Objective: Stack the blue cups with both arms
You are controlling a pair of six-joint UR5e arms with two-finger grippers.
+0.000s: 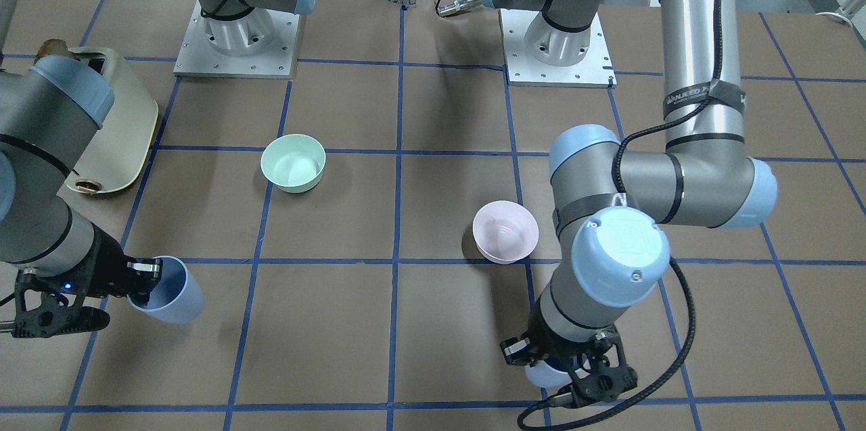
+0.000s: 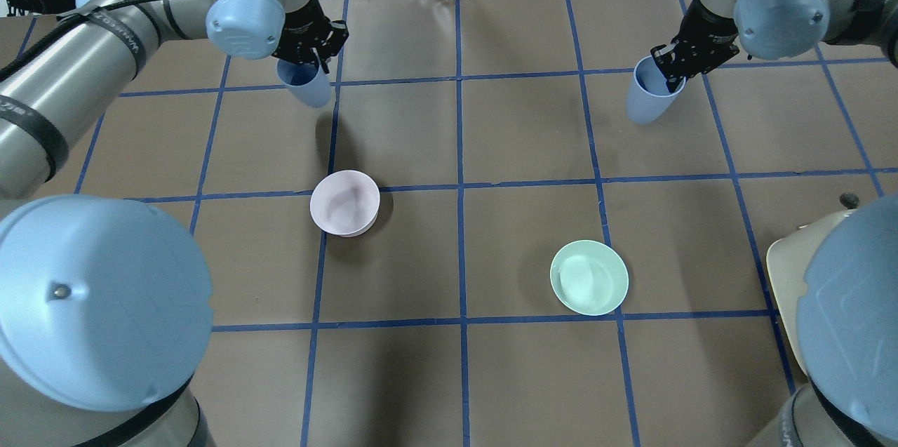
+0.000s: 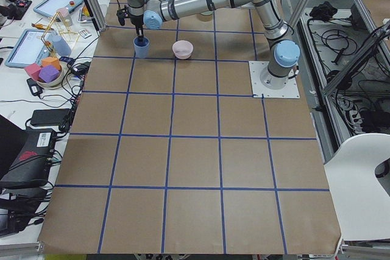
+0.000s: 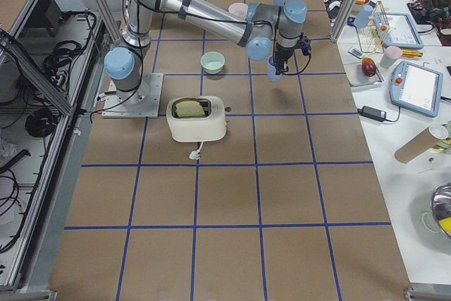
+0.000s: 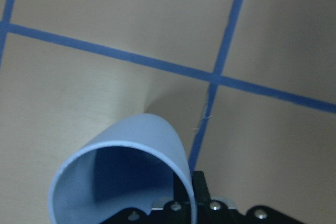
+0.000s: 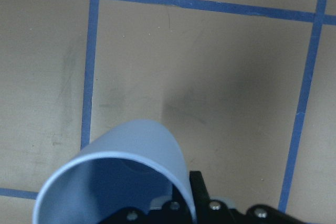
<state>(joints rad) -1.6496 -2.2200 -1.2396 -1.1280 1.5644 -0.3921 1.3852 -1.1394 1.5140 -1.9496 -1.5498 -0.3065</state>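
Two pale blue cups are each held at the rim, one finger inside and one outside. My left gripper (image 2: 309,62) is shut on the left blue cup (image 2: 306,87) a little left of the table's centre, beyond the pink bowl; in the front view this gripper (image 1: 549,358) mostly hides its cup (image 1: 543,375). My right gripper (image 2: 668,74) is shut on the right blue cup (image 2: 647,102) at the far right; it shows tilted in the front view (image 1: 172,290). The wrist views show each cup's open mouth, left (image 5: 142,145) and right (image 6: 134,150), above bare table.
A pale pink bowl (image 2: 345,203) sits left of centre and a mint-green bowl (image 2: 589,277) right of centre, both between the arms. A cream toaster (image 1: 115,126) stands at the table's right side near the right arm. Operator tables border the far edge.
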